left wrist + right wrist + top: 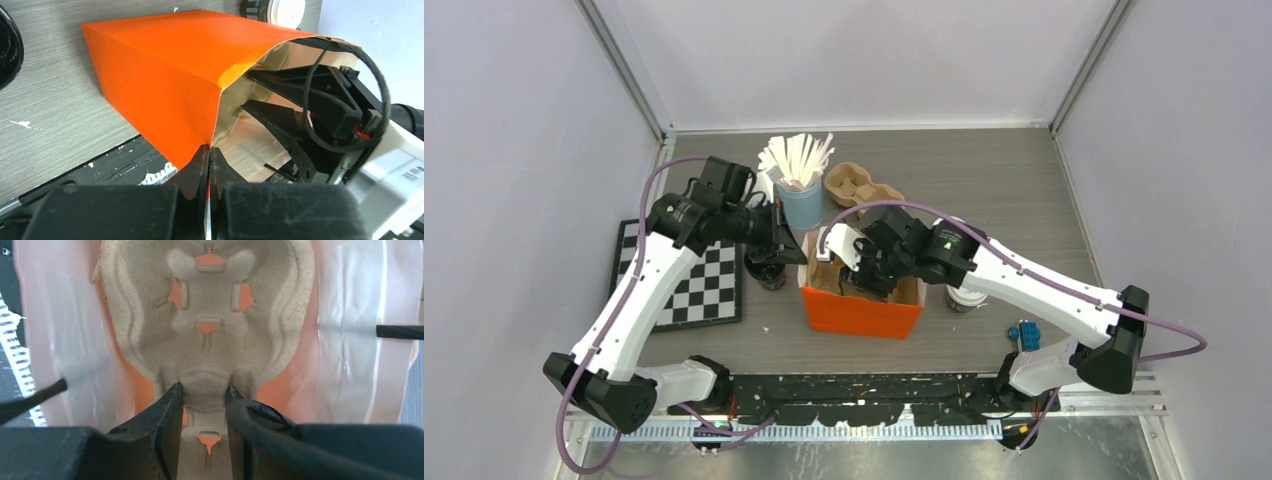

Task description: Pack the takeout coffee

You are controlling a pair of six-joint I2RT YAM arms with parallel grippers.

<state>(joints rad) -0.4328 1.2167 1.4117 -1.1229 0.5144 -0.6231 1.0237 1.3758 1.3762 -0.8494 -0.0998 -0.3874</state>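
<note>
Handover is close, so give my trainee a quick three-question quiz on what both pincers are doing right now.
1. True or false: the left pincer is shut on the rim of the orange bag.
2. What does the right pincer grip inside the bag? A) a white stick B) the pulp cup carrier C) a napkin
3. Fill in: the lidded coffee cup to the right of the bag stands ___ the bag.
Key: 1 true; 2 B; 3 outside.

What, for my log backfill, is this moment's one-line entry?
left claw: shut on orange paper bag rim | right claw: inside bag, gripping brown moulded-pulp cup carrier
</note>
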